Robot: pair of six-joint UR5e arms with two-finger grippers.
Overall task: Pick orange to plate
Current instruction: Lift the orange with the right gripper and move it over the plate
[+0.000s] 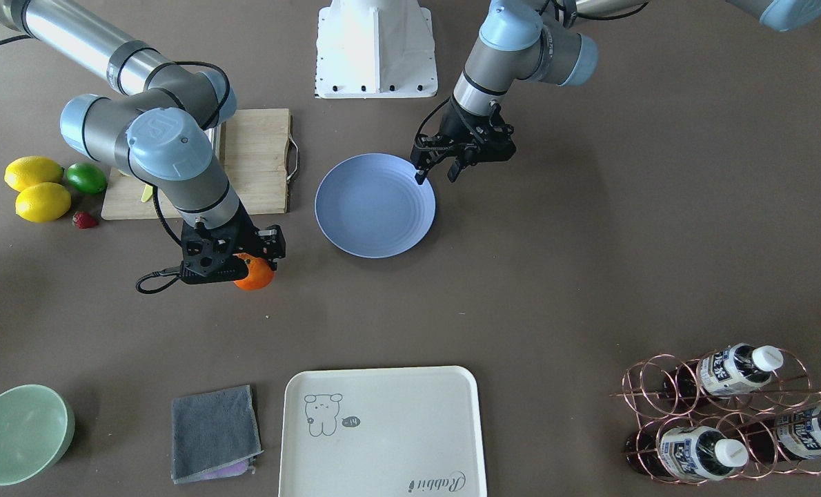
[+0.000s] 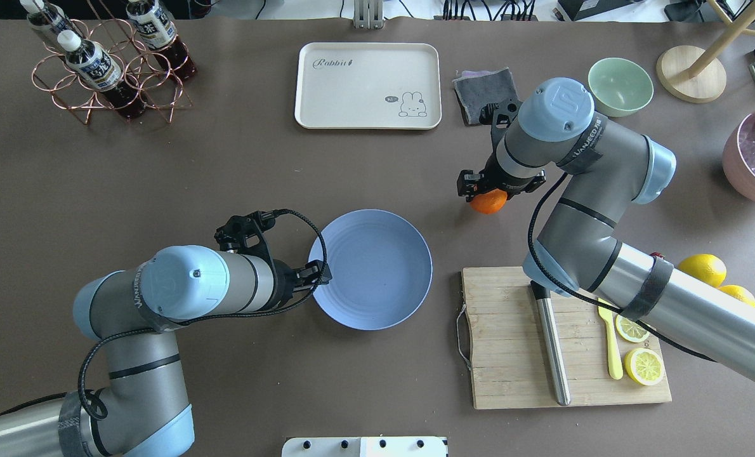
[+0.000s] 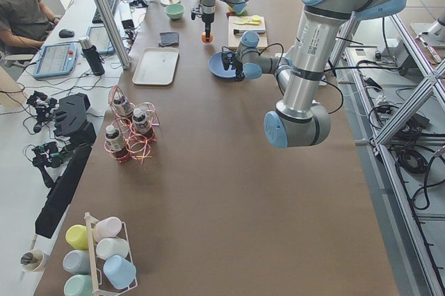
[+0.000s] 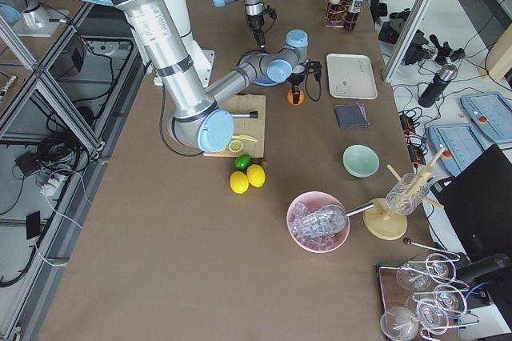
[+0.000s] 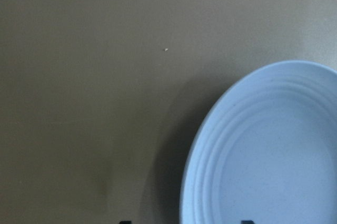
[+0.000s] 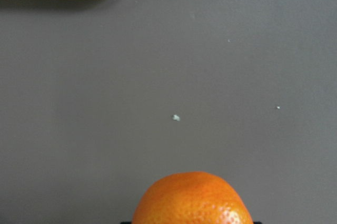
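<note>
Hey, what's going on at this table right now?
The right gripper is holding up the orange, its jaws gripping the fruit. The orange hangs beside the blue plate, not on it. The left gripper hovers open at the plate's rim, holding nothing.

Front-facing and overhead cameras looked down from opposite long sides of the brown table [image 1: 590, 276], sharing the round periwinkle-blue plate [image 1: 374, 206]. Two end cameras viewed the table lengthwise from afar. Wrist cameras sat close: left above that plate's rim, right above the small bright-orange fruit [image 6: 194, 200].
</note>
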